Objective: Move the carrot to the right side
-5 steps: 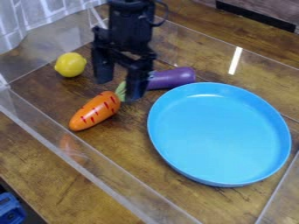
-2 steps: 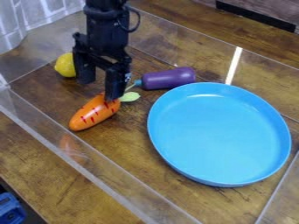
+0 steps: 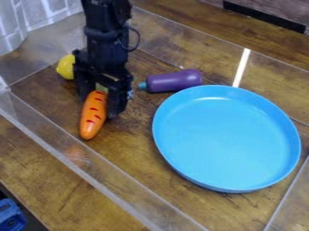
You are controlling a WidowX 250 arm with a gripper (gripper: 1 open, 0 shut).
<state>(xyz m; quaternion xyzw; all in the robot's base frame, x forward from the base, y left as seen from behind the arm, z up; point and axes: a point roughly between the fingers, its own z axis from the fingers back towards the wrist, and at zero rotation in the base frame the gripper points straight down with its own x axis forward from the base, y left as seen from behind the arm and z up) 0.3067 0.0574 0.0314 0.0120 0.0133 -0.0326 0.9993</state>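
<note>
The orange carrot (image 3: 92,117) lies on the wooden table left of centre, its narrow tip toward the front edge. Its leafy end is hidden under my gripper (image 3: 100,97). The gripper points straight down and is open, with one dark finger on each side of the carrot's upper end. I cannot tell whether the fingers touch the carrot.
A yellow lemon (image 3: 65,66) sits just behind and left of the gripper, partly hidden by it. A purple eggplant (image 3: 176,81) lies to the right, next to the big blue plate (image 3: 229,135). A clear plastic wall (image 3: 49,126) borders the table's left and front.
The gripper has moved left and come down over the carrot's upper end, still open. The carrot has swung from slanting to pointing nearly straight toward the front.
</note>
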